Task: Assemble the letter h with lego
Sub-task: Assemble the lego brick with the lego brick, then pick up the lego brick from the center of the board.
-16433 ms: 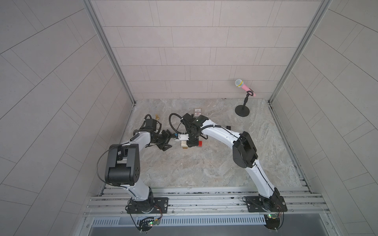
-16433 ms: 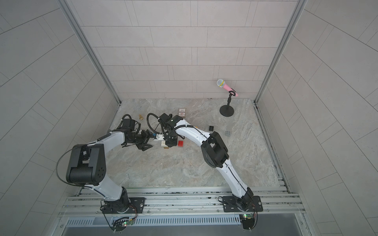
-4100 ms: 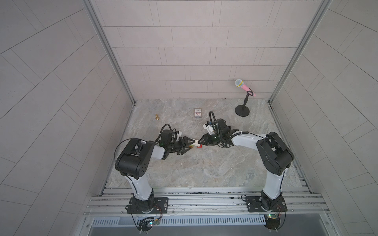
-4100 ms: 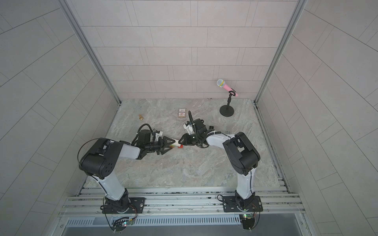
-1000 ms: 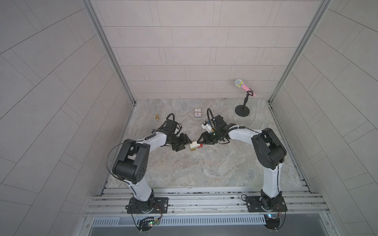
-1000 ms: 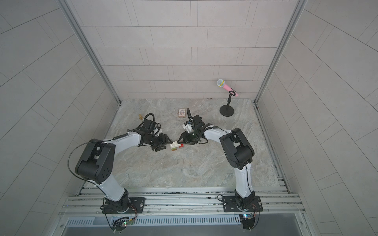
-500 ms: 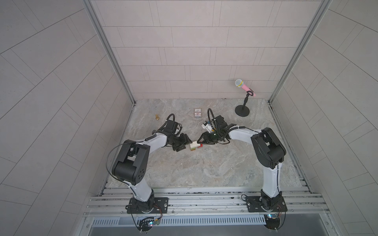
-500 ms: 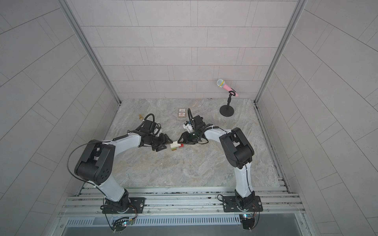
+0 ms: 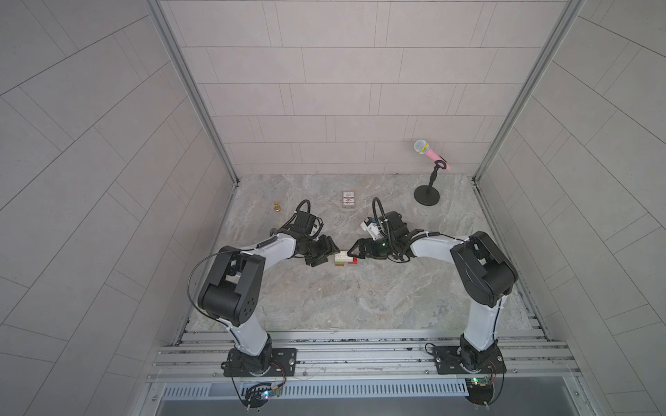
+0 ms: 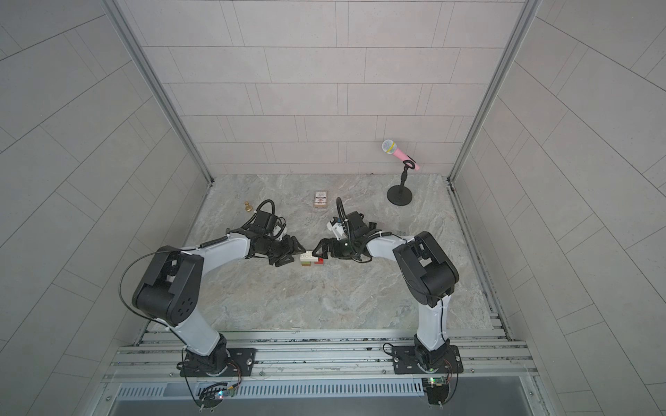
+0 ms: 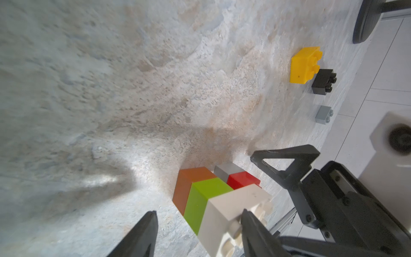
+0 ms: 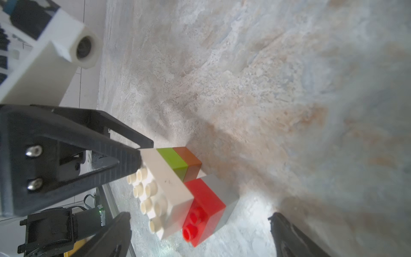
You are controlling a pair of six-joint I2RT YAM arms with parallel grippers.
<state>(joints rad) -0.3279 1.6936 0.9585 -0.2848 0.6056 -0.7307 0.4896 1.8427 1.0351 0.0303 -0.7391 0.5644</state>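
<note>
The part-built letter h (image 9: pixel 344 258) stands upright mid-surface (image 9: pixel 360 299): a white brick (image 11: pixel 233 204), a green-and-brown stack (image 11: pixel 200 193) and a red-and-grey leg (image 12: pixel 206 207). At its 9 o'clock the left tool (image 9: pixel 329 254) stands parted, one finger (image 11: pixel 253 231) against the white studs, not clamping. At 3 o'clock the right tool (image 12: pixel 199 217) is released, clear of the figure. A yellow brick (image 11: pixel 303 65), black brick (image 11: pixel 322 82) and grey brick (image 11: pixel 323 114) lie loose. A card box (image 9: pixel 349 199) sits at 12 o'clock.
</note>
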